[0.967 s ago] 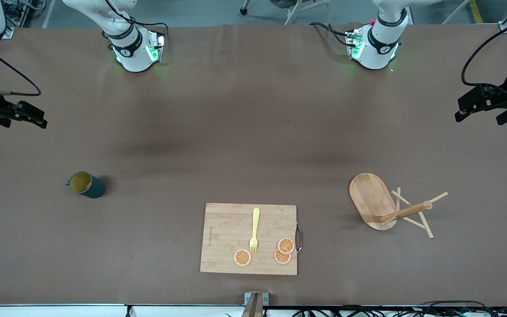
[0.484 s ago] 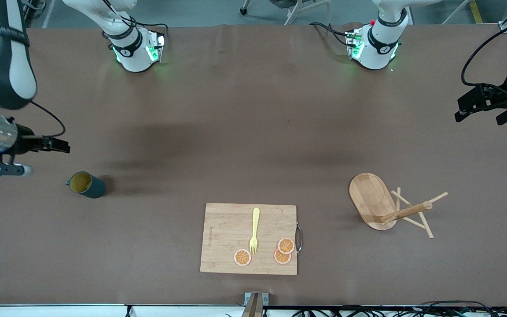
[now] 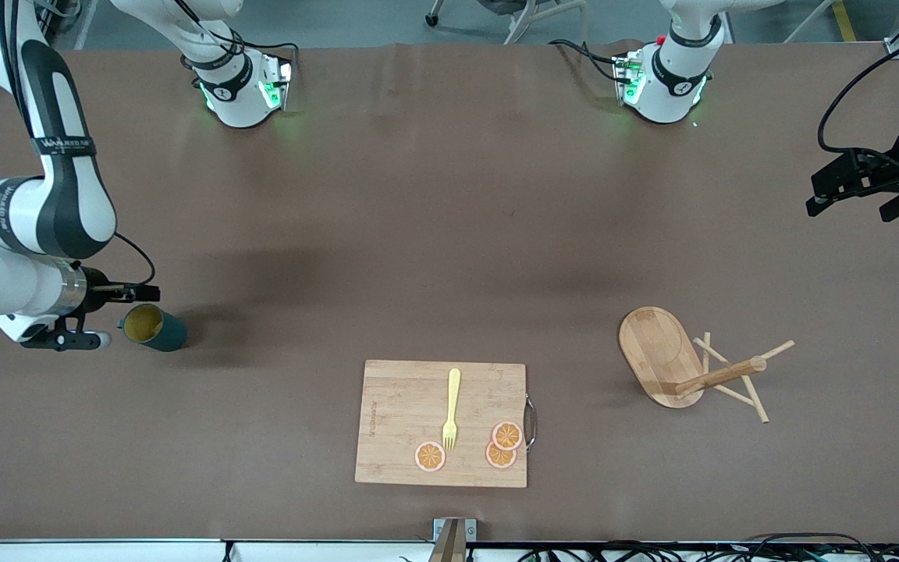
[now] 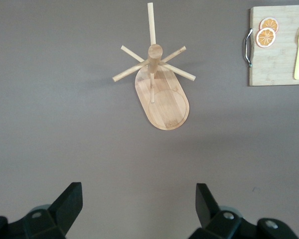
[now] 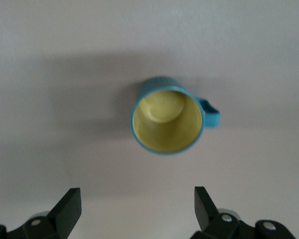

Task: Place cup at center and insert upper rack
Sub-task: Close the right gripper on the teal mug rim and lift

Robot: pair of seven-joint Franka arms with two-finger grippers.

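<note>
Table (image 3: 434, 218): brown surface, both arm bases along one edge.

Cup (image 3: 154, 328): dark teal mug with a mustard-yellow inside, standing upright and mouth up on the table toward the right arm's end. Small side handle (image 5: 211, 112) visible in the right wrist view, where the cup (image 5: 168, 121) shows whole and nothing touches it. Well apart from the cutting board.

Upper rack (image 3: 691, 365): light bamboo mug stand, upright on the table toward the left arm's end. Flat oval base (image 3: 656, 353), round central post (image 3: 723, 375), thin crossing pegs (image 3: 734, 373) near the post's top. In the left wrist view the rack (image 4: 157, 84) is seen from above, untouched.

Right gripper (image 3: 136, 293): still well above the table, coming down toward the cup. Jaws spread wide with nothing between them; the two dark fingers (image 5: 70, 206) frame the cup from above without contact.

Left gripper (image 3: 847, 187): waits in the air at the left arm's end of the table, well apart from the rack. Jaws spread wide and empty, fingers (image 4: 69, 201) over bare table.

Cutting board (image 3: 442, 424): rectangular bamboo, metal handle (image 3: 530, 422) on the edge toward the rack, nearer to the front camera than the cup and the rack. On it: one yellow fork (image 3: 452, 407) and three orange slices (image 3: 500, 445), two of them overlapping.
</note>
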